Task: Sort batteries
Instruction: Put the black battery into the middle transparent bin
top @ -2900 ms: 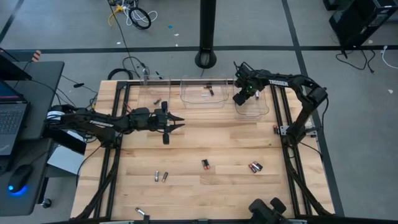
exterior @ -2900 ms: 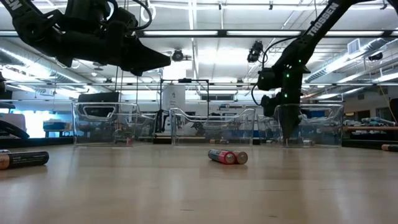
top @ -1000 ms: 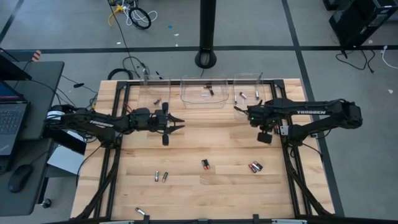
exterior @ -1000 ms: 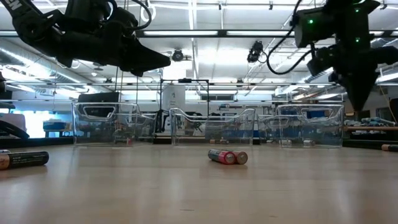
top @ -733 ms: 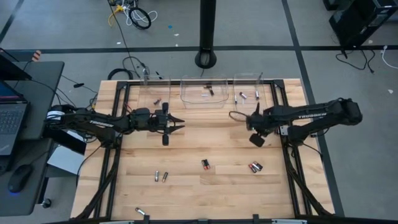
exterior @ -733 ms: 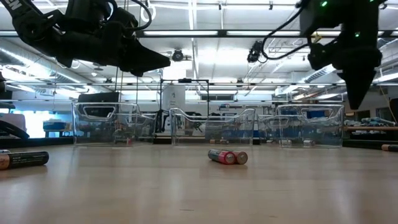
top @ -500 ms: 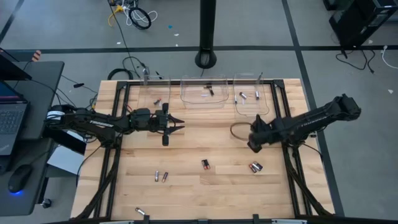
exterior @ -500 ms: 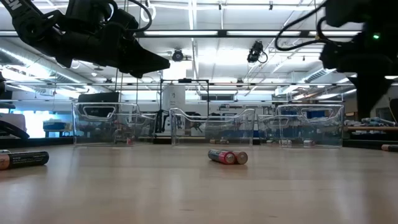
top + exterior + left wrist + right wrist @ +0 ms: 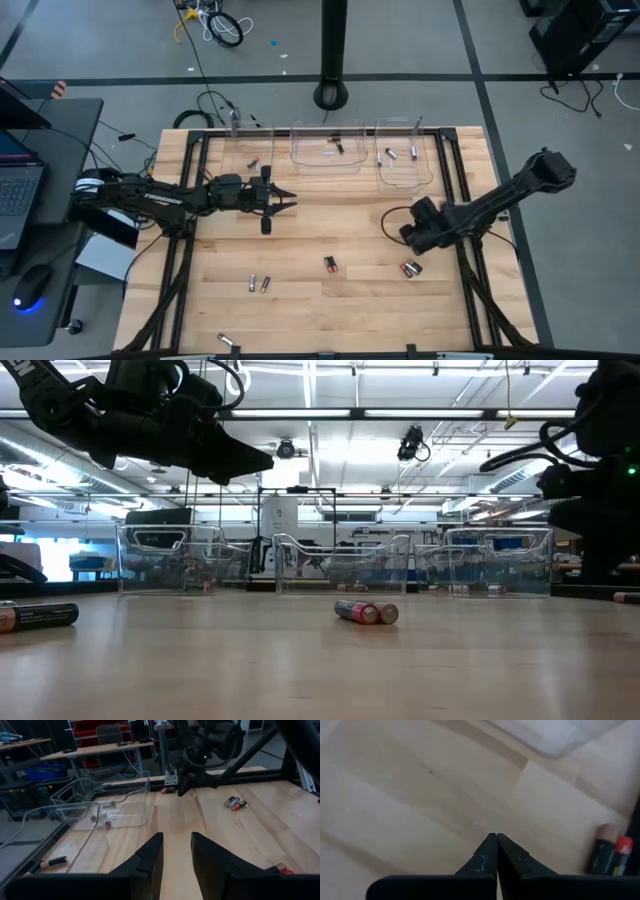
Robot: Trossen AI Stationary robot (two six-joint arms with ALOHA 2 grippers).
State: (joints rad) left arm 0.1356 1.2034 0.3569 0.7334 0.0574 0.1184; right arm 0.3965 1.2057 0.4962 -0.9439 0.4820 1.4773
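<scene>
Swinging away from the bins, the right end effector [image 9: 409, 238] now hangs closed and empty beside 3 batteries [image 9: 410, 268]. Left end effector [image 9: 287, 200] hovers half-open, empty, above the worktop [image 9: 340, 310].

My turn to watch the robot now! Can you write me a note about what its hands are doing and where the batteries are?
Left gripper: open, empty, hovering above the table's left half.
Right gripper: shut, empty, low over the wood next to a group of three batteries.
Done: some batteries lie in the three bins, like three in the right bin.
Left: that group, a pair mid-table, two small ones front left, one at the front edge, one by the right rail.
Next, probably: right gripper opens for the group of three.
</scene>
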